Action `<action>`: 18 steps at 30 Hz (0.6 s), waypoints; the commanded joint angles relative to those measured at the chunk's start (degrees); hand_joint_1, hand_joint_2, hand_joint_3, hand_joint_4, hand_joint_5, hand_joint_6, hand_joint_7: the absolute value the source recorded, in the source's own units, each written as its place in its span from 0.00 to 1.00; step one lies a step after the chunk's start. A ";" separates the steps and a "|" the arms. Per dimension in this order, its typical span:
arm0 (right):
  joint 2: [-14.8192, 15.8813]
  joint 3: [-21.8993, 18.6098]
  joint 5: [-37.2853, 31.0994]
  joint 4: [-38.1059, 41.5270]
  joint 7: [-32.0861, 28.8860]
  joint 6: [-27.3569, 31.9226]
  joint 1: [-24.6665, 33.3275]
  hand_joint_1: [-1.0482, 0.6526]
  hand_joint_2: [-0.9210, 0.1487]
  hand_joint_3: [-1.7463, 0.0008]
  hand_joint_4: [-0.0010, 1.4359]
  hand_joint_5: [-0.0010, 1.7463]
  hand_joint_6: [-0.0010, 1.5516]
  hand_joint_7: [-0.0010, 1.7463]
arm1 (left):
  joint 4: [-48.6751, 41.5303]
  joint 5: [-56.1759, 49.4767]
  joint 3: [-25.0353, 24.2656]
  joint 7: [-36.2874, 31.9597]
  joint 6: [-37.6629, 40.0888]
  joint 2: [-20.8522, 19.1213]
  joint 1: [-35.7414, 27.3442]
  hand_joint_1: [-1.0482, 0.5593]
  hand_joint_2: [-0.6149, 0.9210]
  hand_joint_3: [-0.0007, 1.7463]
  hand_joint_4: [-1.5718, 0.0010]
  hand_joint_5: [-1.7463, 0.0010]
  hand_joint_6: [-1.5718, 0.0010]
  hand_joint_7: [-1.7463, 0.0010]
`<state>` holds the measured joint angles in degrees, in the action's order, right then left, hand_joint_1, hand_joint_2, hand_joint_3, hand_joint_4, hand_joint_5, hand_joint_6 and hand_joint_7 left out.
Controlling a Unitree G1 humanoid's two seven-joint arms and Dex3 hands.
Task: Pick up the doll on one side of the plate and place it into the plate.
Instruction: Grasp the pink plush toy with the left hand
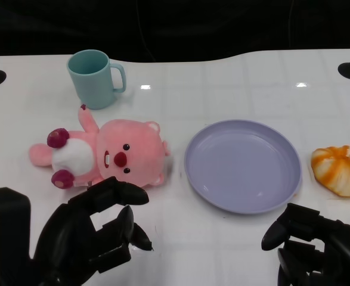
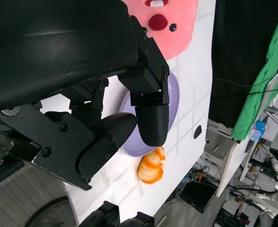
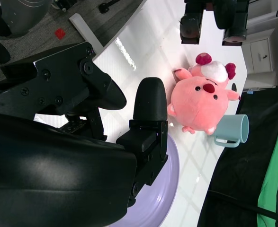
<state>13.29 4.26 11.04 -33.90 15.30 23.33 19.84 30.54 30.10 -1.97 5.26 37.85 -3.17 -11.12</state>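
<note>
- The pink plush doll (image 1: 109,155), a round-faced animal with a white belly, dark red paws and a red nose, lies on its back on the glossy white table (image 1: 234,77), to the left of the plate in the head view and apart from its rim.
- The round lavender plastic plate (image 1: 242,165) sits near the middle of the table with nothing in it.
- The left hand (image 1: 97,229), black and many-fingered, hovers just in front of the doll, on the robot's side. Its fingers are curled and only slightly spread, grasping nothing; the uppermost fingertip reaches close to the doll's lower edge, and whether it touches cannot be told.
- In the left wrist view the same fingers (image 2: 150,118) hang curled above the table, with the doll's face and the plate visible beyond them.
- The right hand (image 1: 318,247) rests low at the near right corner, in front of the plate's right edge. Its fingers are curled inward and hold nothing.
- A teal ceramic mug (image 1: 94,77) with a handle stands upright behind the doll, near one raised arm.
- An orange-and-white striped soft toy (image 1: 340,170) lies to the right of the plate, just beside its rim.
</note>
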 commanded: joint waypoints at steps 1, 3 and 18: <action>-0.08 -0.30 0.10 -0.16 -0.27 -0.25 -0.07 0.56 0.22 0.36 0.47 1.00 0.33 0.89 | 0.70 -1.04 -0.90 0.20 -1.77 -1.02 0.80 0.49 0.69 0.66 0.60 0.13 0.58 0.36; -0.04 -0.27 0.07 -0.47 -0.38 0.02 -0.03 0.56 0.22 0.36 0.46 1.00 0.33 0.89 | 1.25 -3.42 -0.52 0.36 -3.97 -2.03 1.19 0.48 0.72 0.60 0.63 0.17 0.58 0.42; 0.52 -1.31 1.03 -0.61 -0.01 0.62 0.22 0.58 0.19 0.37 0.46 1.00 0.32 0.89 | -2.35 -22.92 0.55 6.03 -21.53 -13.94 6.18 0.42 1.00 0.10 0.75 0.43 0.70 0.74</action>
<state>13.33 3.84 11.86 -34.26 15.37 23.66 19.94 29.44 8.91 -1.31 9.96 18.49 -14.90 -5.89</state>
